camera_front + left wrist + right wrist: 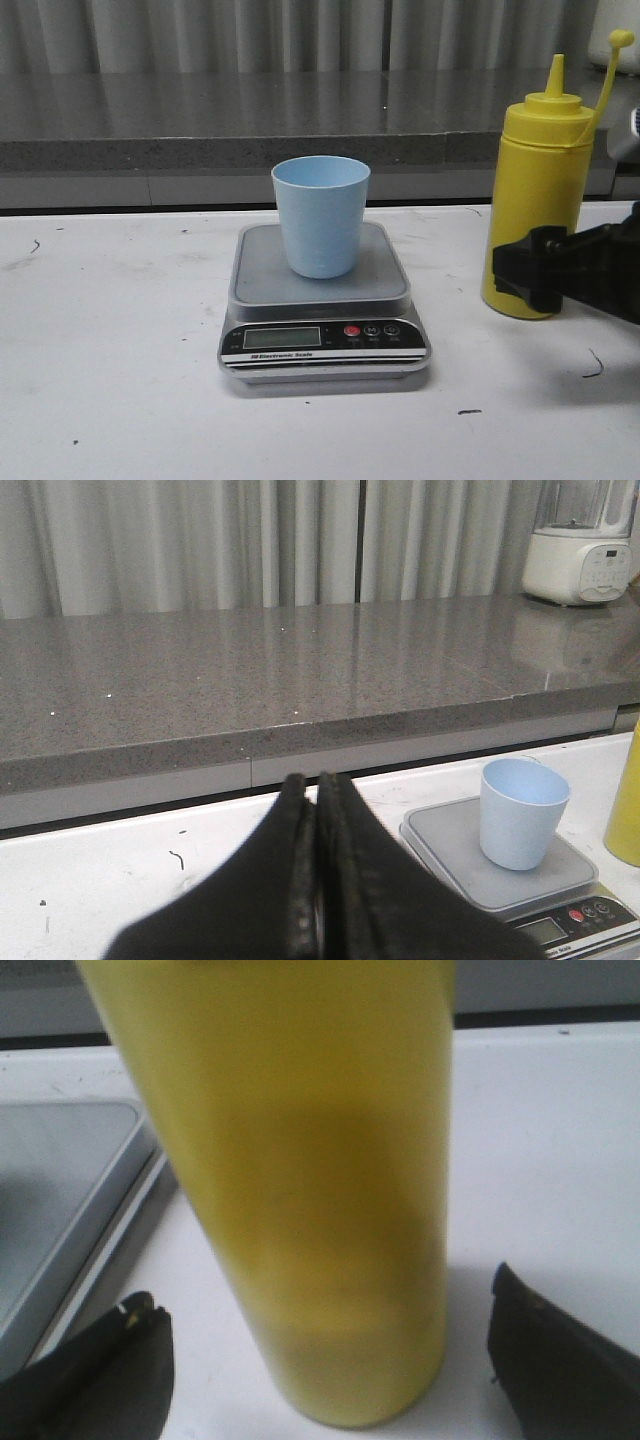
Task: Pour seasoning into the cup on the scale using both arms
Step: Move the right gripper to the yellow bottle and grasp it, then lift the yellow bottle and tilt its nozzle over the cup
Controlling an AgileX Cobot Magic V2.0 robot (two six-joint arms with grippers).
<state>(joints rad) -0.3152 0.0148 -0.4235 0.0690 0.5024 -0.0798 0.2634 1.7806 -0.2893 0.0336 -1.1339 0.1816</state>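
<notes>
Cup (321, 216): upright on the scale (322, 318).
Seasoning (537, 200): standing right of it.
Right end effector (325, 1355): spread wide, straddling the bottle, not touching.
Left end effector (312, 865): pressed together, empty.

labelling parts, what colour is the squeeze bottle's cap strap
Yellow, like the seasoning bottle itself; clearest in the front view.

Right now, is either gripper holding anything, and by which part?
Nothing is held. The right gripper is open, its fingers either side of the seasoning bottle's lower body, not touching. The left gripper is shut and empty.
</notes>
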